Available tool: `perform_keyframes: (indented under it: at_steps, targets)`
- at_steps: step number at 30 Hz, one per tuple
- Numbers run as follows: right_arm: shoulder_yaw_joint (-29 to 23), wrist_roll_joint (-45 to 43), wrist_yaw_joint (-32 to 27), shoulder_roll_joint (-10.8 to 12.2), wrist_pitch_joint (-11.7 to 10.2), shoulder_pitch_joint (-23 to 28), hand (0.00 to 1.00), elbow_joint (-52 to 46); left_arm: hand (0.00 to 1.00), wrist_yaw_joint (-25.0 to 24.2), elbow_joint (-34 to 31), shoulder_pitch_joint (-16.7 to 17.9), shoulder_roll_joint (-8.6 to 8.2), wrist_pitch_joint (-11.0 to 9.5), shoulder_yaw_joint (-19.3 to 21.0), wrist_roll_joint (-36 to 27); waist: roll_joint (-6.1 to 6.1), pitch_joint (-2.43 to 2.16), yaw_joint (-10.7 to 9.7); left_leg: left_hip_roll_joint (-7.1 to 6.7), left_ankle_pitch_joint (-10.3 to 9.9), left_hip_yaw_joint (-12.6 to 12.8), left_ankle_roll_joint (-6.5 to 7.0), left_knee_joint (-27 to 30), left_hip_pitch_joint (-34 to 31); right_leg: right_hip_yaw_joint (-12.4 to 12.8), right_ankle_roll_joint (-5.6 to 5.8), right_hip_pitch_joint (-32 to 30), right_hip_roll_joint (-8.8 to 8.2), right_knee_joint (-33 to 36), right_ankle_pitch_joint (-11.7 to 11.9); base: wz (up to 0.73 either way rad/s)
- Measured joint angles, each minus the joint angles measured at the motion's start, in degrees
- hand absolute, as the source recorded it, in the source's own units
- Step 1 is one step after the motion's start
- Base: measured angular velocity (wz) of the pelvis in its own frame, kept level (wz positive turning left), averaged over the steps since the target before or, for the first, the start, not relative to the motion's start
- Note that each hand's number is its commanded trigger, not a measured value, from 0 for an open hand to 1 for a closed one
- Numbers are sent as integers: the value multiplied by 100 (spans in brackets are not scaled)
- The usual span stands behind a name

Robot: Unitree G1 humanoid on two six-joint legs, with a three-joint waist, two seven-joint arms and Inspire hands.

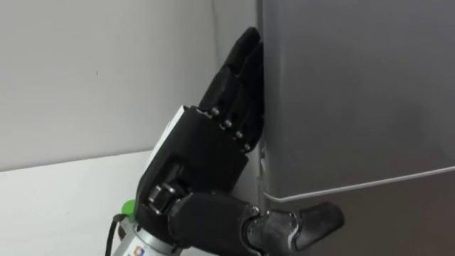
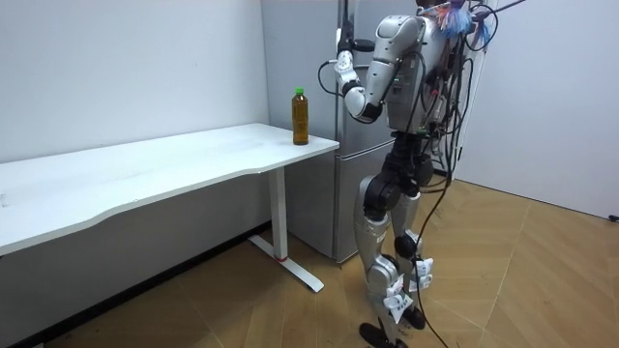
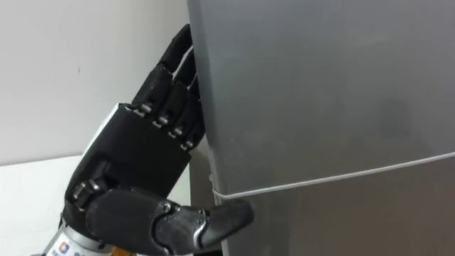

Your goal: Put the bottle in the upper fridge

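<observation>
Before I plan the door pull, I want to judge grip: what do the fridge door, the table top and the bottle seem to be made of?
Fridge door: likely painted or coated metal, satin grey, with a soft even sheen. Table top: probably laminate, smooth matte white, with a thin flat edge. Bottle: apparently clear plastic, with amber contents showing through and a green cap.

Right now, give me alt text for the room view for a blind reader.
A humanoid robot stands facing a grey fridge, its left robot hand raised to the door's edge. A green-capped bottle stands on the white table beside the fridge.
</observation>
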Motion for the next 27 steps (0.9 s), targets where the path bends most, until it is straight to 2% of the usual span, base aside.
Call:
perform_keyframes:
  at_steps: [5,7,9,10,13,17,20,25,27]
  targets:
    - [183,30,0,-14,1,-17,0,-1,0,-2,128,0,-1,-26,-111,-21,-63,36,-3,0,0,26,0,10,7,3,4,19,0,4,3,1]
    - [220,81,1,-25,4,-17,0,-2,0,-16,220,0,14,-86,-166,-29,-64,37,-1,-4,0,29,1,16,-1,3,8,19,0,3,5,5]
    - [282,155,3,-28,4,-17,0,-2,60,-59,334,0,39,-123,-211,-53,-63,35,2,-8,1,40,1,38,-10,3,9,15,-3,-3,6,5]
    - [304,156,3,-30,4,-18,0,-2,100,-64,345,0,43,-124,-217,-65,-62,34,3,-8,1,42,1,41,-12,3,9,11,-3,-5,6,5]
    - [373,182,3,-36,4,-21,0,-2,100,-93,454,1,50,-152,-237,-70,-50,21,16,-9,1,46,2,44,-10,3,10,11,-2,-9,5,1]
    - [439,177,6,-42,4,-34,0,-4,100,-53,702,1,43,-289,-137,-108,-26,-6,51,-7,2,44,3,43,-18,-3,10,12,-2,-7,5,4]
    - [484,183,6,-42,4,-59,0,-11,100,-17,810,1,31,-296,-154,-206,-44,-22,52,-8,2,42,3,41,-55,-8,10,7,-5,-7,5,5]
    - [654,182,4,-53,6,-88,0,-31,100,-66,806,2,0,-295,-512,-204,-88,-22,47,-5,1,42,3,41,-85,-20,13,-4,-9,-2,8,1]
    - [658,179,5,-53,6,-94,0,-45,100,-112,807,2,27,-185,-733,-196,-82,-22,44,-6,1,44,3,40,-88,-14,13,-8,-10,-2,8,0]
